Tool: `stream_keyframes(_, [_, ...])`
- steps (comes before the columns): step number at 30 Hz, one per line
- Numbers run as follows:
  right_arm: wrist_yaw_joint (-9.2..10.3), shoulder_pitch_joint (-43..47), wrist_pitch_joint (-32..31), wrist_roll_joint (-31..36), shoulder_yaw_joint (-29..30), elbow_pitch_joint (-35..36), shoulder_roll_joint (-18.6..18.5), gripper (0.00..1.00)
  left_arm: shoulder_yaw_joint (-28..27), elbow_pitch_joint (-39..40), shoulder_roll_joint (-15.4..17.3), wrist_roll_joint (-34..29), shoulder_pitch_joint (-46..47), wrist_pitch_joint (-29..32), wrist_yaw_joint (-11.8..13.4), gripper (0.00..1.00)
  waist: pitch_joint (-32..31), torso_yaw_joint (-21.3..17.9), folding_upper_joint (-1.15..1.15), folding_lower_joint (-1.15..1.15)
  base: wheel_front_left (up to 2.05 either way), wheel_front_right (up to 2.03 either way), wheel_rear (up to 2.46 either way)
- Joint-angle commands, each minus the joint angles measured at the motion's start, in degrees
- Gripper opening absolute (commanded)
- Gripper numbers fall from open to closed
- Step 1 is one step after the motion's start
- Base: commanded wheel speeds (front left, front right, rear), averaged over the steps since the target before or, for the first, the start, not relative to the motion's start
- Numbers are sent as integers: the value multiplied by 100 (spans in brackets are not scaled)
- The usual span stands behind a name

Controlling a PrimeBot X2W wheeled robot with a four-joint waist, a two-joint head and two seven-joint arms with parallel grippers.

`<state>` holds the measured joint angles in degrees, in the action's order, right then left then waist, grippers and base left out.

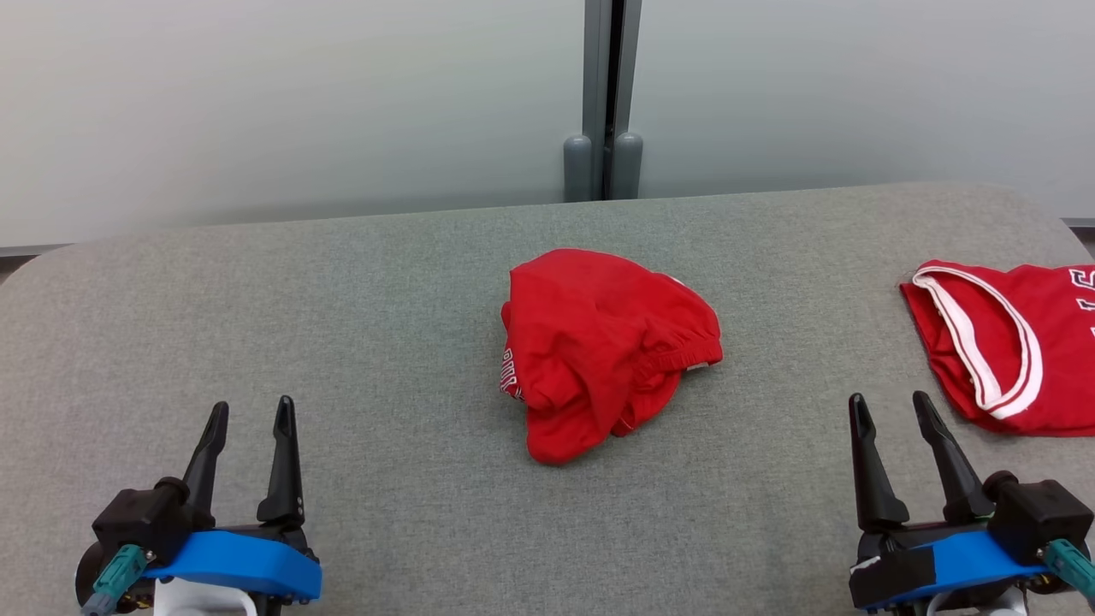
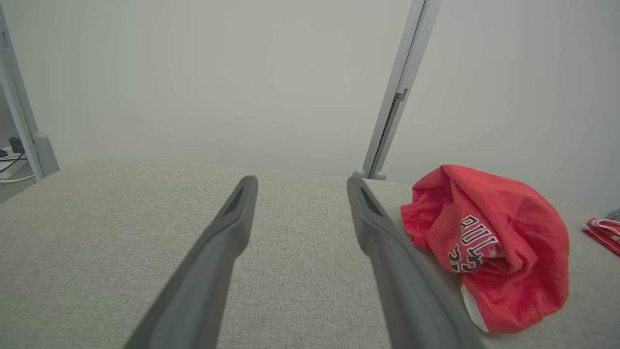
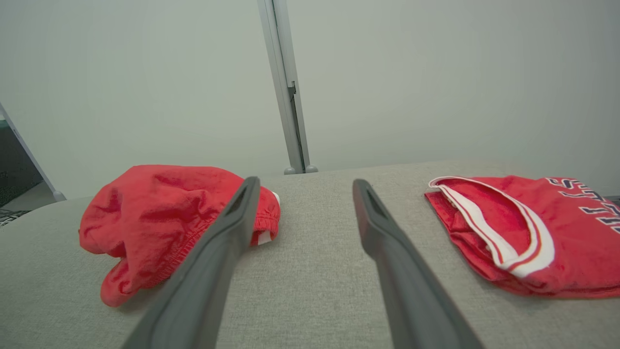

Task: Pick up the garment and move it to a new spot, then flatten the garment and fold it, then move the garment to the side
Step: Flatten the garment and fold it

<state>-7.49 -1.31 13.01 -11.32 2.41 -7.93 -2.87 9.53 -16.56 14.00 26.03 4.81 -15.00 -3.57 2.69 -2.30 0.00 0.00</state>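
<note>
At mid tabletop [image 1: 342, 299]: crumpled red garment [image 1: 603, 351], untouched | left pincer [image 1: 252, 406]: fingers apart, empty, well clear of it | right pincer [image 1: 888, 399]: apart, empty | red jersey [image 1: 1001, 342]: far right.

The head view looks forward and down from above the near edge of the table [image 1: 342, 282], the crumpled red garment [image 1: 603, 351] at frame centre. The left wrist view sits low over the table, looking along the left hand [image 2: 301, 180], garment at right. The right wrist view, equally low, looks along the right hand [image 3: 305, 181], garment at left, jersey [image 3: 533, 232] at right. All face the pale wall [image 1: 257, 103].
</note>
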Motion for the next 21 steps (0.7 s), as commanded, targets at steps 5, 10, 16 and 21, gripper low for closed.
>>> stream_keyframes(5, [0,-56,-2,16,-50,-30,-4,100,-44,7,-53,-76,5,-24,-39,100,21,41,0,0,0,0,0])
stream_keyframes(10, [0,-41,0,21,-63,-46,-4,100,-43,15,-86,-94,19,-23,-71,100,60,56,0,0,0,0,0])
stream_keyframes(16, [0,-33,12,16,-74,-20,-3,100,-68,-25,-101,-145,95,-24,-131,100,117,64,0,0,0,0,0])
stream_keyframes(21, [0,-19,27,26,-90,22,-3,100,279,-112,-221,-234,327,19,-214,100,188,72,0,0,0,0,0])
